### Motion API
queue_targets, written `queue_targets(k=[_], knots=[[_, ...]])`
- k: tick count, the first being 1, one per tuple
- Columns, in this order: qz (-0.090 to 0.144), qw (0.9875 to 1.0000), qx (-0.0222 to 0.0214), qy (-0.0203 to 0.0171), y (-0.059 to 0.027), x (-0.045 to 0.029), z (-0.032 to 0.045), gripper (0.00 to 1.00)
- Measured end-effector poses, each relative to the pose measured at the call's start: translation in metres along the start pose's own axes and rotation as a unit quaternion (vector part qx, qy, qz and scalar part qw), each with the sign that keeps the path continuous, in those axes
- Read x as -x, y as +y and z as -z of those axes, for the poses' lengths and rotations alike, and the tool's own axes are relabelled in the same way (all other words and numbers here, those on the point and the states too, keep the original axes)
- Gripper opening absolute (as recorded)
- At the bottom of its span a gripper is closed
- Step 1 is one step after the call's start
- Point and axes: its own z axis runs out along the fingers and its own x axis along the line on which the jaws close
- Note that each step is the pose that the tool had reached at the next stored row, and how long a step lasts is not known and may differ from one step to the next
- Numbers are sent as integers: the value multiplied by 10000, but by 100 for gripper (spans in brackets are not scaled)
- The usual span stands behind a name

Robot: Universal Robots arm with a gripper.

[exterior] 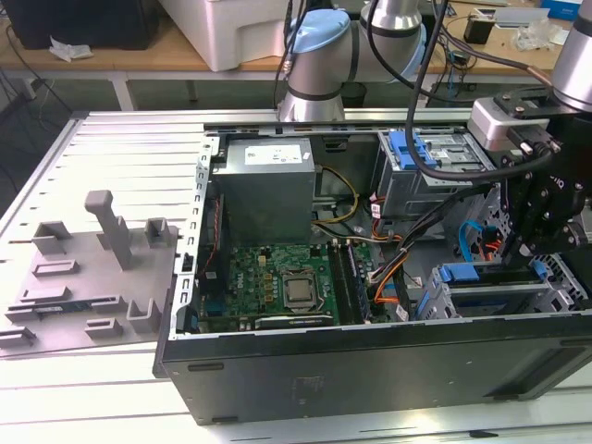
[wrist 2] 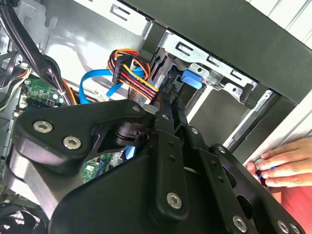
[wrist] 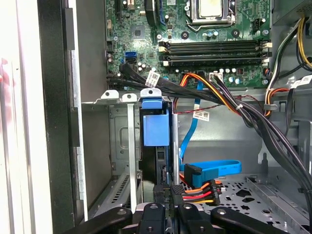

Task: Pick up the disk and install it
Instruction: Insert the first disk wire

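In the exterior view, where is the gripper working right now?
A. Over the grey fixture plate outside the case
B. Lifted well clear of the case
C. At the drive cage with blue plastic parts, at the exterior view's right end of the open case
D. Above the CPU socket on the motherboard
C: the gripper hangs low just above the drive cage with its blue parts, far from the CPU socket and the grey fixture plate.

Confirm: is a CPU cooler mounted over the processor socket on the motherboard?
No. In the exterior view the processor socket on the motherboard lies bare, with no cooler or fan over it.
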Motion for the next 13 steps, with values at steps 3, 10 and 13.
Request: queue_targets(k=[3,10,13], knots=[[0,10000,0,0,0,0,-6,17],[0,10000,2,-2,0,1,-8,17],[0,10000,2,-2,0,0,-2,17]])
